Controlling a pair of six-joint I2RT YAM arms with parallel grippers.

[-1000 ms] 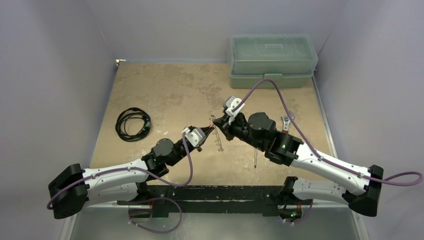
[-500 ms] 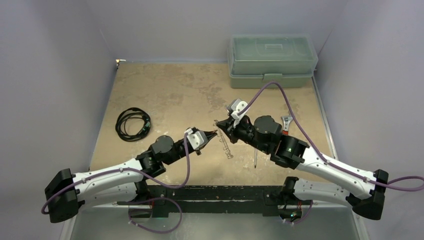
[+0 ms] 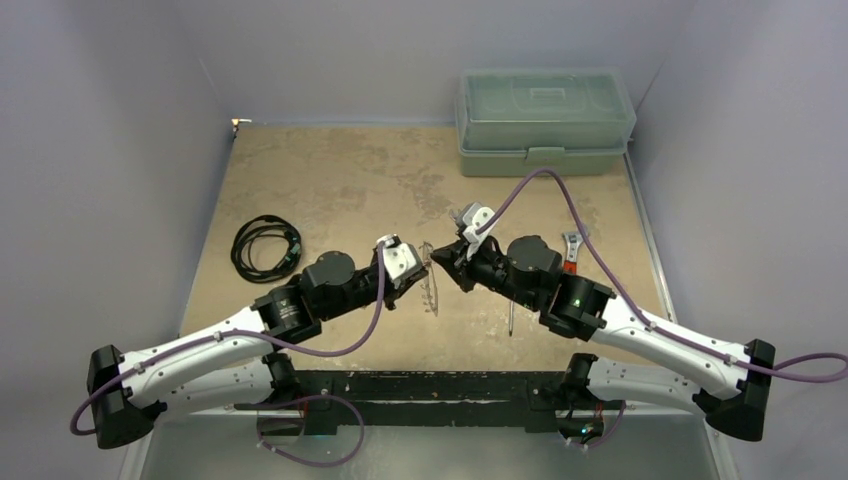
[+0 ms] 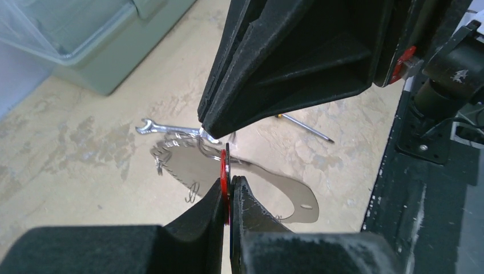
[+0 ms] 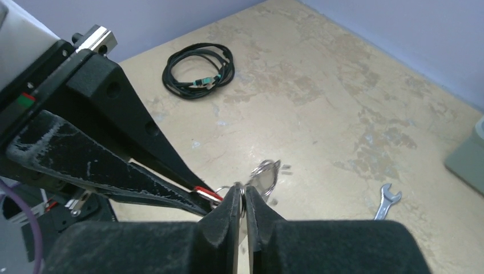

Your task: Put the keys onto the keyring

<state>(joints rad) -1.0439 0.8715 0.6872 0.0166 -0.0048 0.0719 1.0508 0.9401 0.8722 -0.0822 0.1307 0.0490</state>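
My left gripper (image 4: 228, 182) is shut on the red-tagged key (image 4: 224, 171), which stands edge-on between its pads. My right gripper (image 5: 244, 197) is shut on the thin silvery keyring (image 5: 242, 191), and a flat grey plate with small wire rings dangles blurred beyond it. From above, the left gripper (image 3: 419, 265) and the right gripper (image 3: 443, 262) meet tip to tip above the table's middle. The keyring (image 3: 431, 290) hangs below them with small wire rings along it. The red tag (image 5: 206, 194) sits right beside the ring. I cannot tell whether the key is threaded on it.
A coiled black cable (image 3: 265, 248) lies at the left. A closed green plastic box (image 3: 545, 120) stands at the back right. A small open-ended spanner (image 3: 572, 245) and a thin screwdriver (image 3: 511, 315) lie by the right arm.
The left arm has turned, keeping its tip against the right gripper. The meeting point dropped slightly, and the hanging keyring has swung a little to the left.
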